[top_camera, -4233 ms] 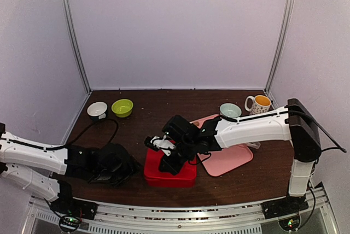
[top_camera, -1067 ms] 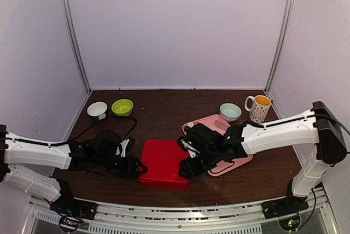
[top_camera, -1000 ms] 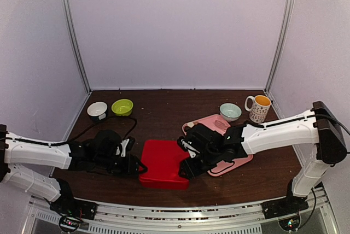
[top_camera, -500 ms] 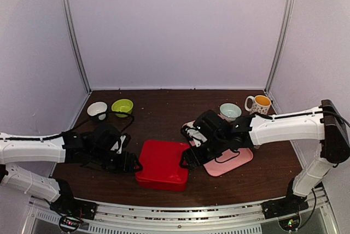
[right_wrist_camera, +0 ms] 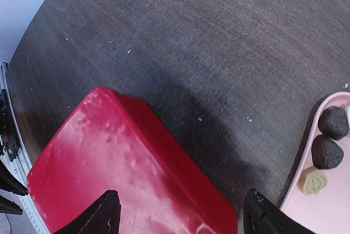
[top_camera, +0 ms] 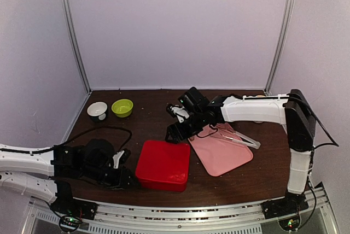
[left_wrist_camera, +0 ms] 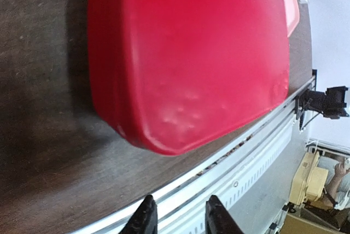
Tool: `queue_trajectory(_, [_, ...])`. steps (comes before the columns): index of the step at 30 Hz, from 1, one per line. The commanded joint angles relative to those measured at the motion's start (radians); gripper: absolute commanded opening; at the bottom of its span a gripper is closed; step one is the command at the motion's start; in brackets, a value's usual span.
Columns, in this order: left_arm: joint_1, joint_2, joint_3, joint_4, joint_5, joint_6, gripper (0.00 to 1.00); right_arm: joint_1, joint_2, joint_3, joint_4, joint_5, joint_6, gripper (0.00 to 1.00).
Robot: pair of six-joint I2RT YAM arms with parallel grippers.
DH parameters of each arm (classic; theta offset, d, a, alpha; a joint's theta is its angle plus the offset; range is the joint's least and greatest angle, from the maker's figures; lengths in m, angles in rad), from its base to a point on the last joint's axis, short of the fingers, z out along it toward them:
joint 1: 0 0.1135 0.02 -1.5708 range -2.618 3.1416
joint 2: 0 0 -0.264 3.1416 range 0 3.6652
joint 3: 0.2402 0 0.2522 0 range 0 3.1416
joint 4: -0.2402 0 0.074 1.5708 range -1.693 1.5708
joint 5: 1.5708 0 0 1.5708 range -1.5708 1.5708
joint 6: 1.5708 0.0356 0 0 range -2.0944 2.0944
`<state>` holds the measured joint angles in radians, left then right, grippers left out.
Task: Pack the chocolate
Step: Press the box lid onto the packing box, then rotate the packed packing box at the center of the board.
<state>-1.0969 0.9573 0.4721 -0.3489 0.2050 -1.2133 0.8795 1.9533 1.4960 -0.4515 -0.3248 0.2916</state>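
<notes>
Dark wood table [top_camera: 158, 108], lilac walls [top_camera: 180, 31]; chocolate [right_wrist_camera: 333, 122] on pink tray [top_camera: 224, 157].

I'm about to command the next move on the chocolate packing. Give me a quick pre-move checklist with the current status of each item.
1. Box closed: ok, its red top covers it.
2. Left pincer free: ok, open and empty, left of the box.
3. Right pincer free: ok, open and empty, above the table behind the box.
4. All chocolate packed: not ok, three pieces lie at the tray edge.
5. Tongs in place: ok, lying on the tray.
6. Box contents: cannot tell, hidden.
</notes>
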Motion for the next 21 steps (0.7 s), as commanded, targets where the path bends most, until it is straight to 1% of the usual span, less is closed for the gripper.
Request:
queue_trajectory(1, [0.015, -0.015, -0.092, 0.149, -0.022, -0.105, 0.29, -0.01, 0.103, 0.112, -0.075, -0.032, -0.069, 0.77])
queue_trajectory(4, [0.081, 0.033, -0.194, 0.348, 0.04, -0.116, 0.37, -0.01, 0.144, 0.115, -0.076, -0.085, -0.077, 0.76])
queue_trajectory(5, [0.103, 0.062, -0.23, 0.476, 0.068, -0.117, 0.38, -0.01, 0.145, 0.1, -0.064, -0.116, -0.074, 0.75])
queue_trajectory(6, [0.123, 0.09, -0.251, 0.554, 0.084, -0.119, 0.39, -0.011, 0.142, 0.082, -0.053, -0.15, -0.071, 0.74])
queue_trajectory(8, [0.16, 0.153, -0.243, 0.617, 0.112, -0.094, 0.39, -0.01, 0.112, 0.022, -0.02, -0.21, -0.058, 0.73])
queue_trajectory(10, [0.187, 0.226, -0.2, 0.602, 0.132, -0.052, 0.39, -0.009, 0.051, -0.075, 0.041, -0.269, -0.034, 0.72])
queue_trajectory(12, [0.226, 0.31, -0.153, 0.64, 0.16, 0.0, 0.36, -0.009, -0.016, -0.182, 0.11, -0.313, 0.0, 0.72])
queue_trajectory(14, [0.294, 0.392, -0.141, 0.73, 0.194, 0.008, 0.32, -0.009, -0.079, -0.281, 0.159, -0.33, 0.035, 0.72])
queue_trajectory(16, [0.374, 0.476, -0.135, 0.859, 0.232, 0.005, 0.3, -0.005, -0.141, -0.369, 0.202, -0.332, 0.074, 0.72])
queue_trajectory(18, [0.443, 0.568, -0.054, 0.896, 0.269, 0.028, 0.29, 0.009, -0.186, -0.441, 0.234, -0.322, 0.113, 0.72])
queue_trajectory(19, [0.465, 0.617, 0.001, 0.887, 0.288, 0.053, 0.29, 0.023, -0.209, -0.469, 0.251, -0.314, 0.135, 0.72])
queue_trajectory(21, [0.493, 0.714, 0.143, 0.816, 0.324, 0.122, 0.3, 0.058, -0.245, -0.507, 0.267, -0.294, 0.163, 0.71])
